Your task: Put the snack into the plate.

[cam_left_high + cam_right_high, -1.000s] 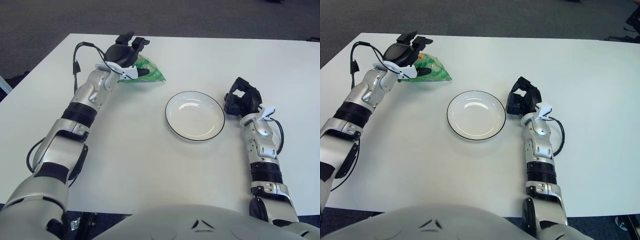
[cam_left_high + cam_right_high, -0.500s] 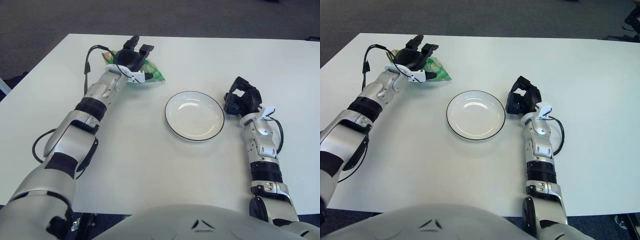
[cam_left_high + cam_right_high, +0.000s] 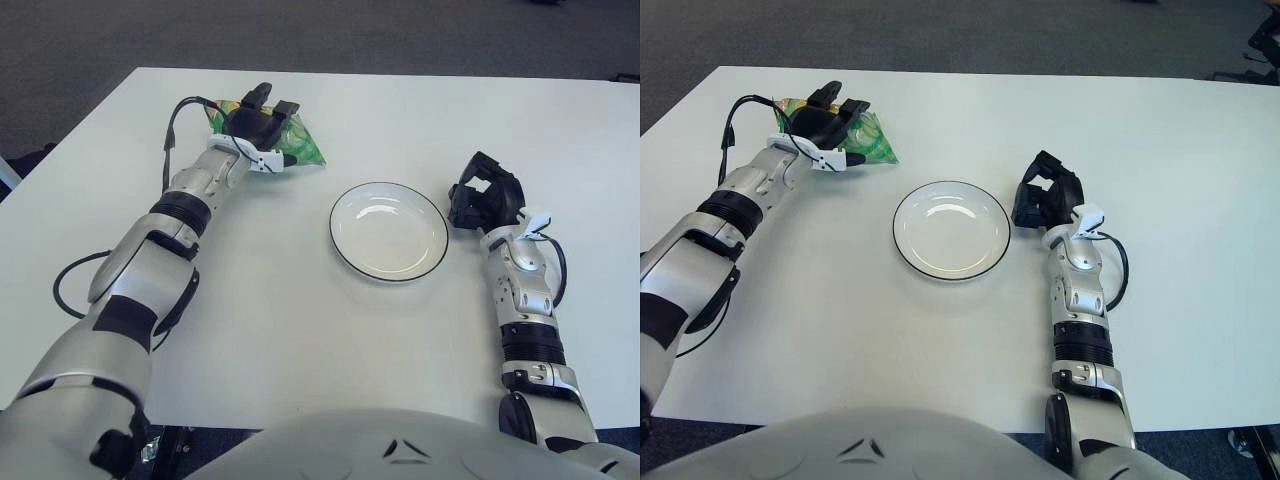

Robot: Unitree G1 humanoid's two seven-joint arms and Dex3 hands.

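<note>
Reaching to the far left of the worktop (image 3: 300, 330), left hand (image 3: 256, 125) lies over a green snack (image 3: 300, 148), fingers draped on it; a firm grip cannot be told. Snack: flat on the worktop, well left of the plate (image 3: 389, 231), long axis roughly left-right, one corner pointing right toward the plate. Right hand (image 3: 484, 203): idle, fingers curled, empty, just right of the plate.
</note>
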